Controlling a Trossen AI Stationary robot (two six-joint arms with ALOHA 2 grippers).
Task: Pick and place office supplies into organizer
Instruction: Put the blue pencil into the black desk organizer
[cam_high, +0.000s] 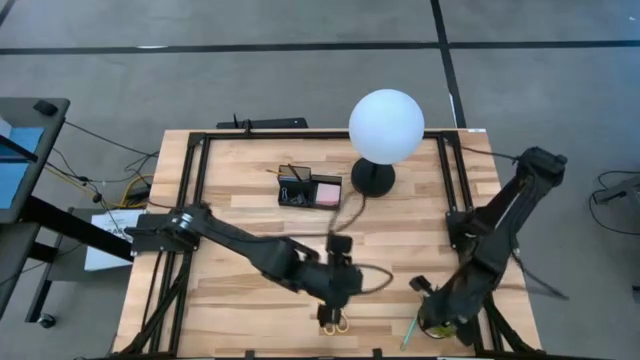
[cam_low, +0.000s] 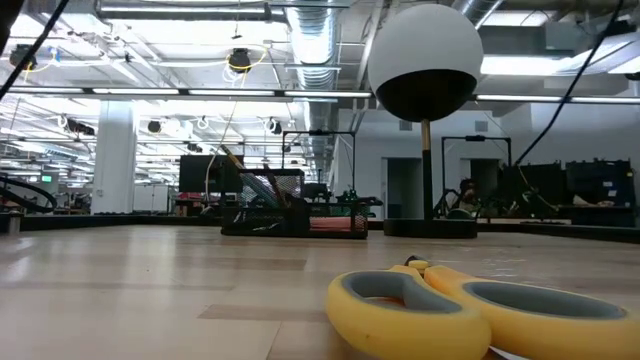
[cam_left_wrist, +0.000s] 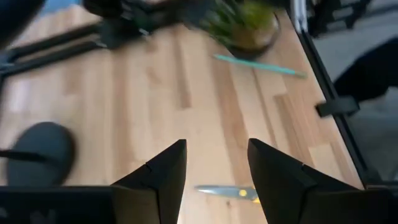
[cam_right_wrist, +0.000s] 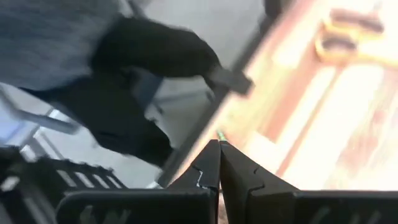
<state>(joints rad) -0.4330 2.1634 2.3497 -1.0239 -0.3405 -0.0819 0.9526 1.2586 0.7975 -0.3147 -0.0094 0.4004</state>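
Observation:
The yellow-handled scissors (cam_high: 335, 322) lie flat near the table's front edge; their handles (cam_low: 450, 310) fill the low view's foreground. My left gripper (cam_left_wrist: 216, 155) hangs open above them, tilted down toward the near edge, touching nothing. A teal pen (cam_high: 410, 330) lies by a small potted plant (cam_high: 440, 324) at the front right. My right gripper (cam_right_wrist: 219, 150) is shut above the table's front right, beside the plant; nothing shows between its fingers. The black organizer (cam_high: 308, 188) stands at the back centre with pens and a pink pad in it.
A white globe lamp (cam_high: 385, 125) on a black base (cam_high: 372, 177) stands right of the organizer. A black frame (cam_high: 200, 170) borders the tabletop. Bare wood lies between the organizer and the scissors.

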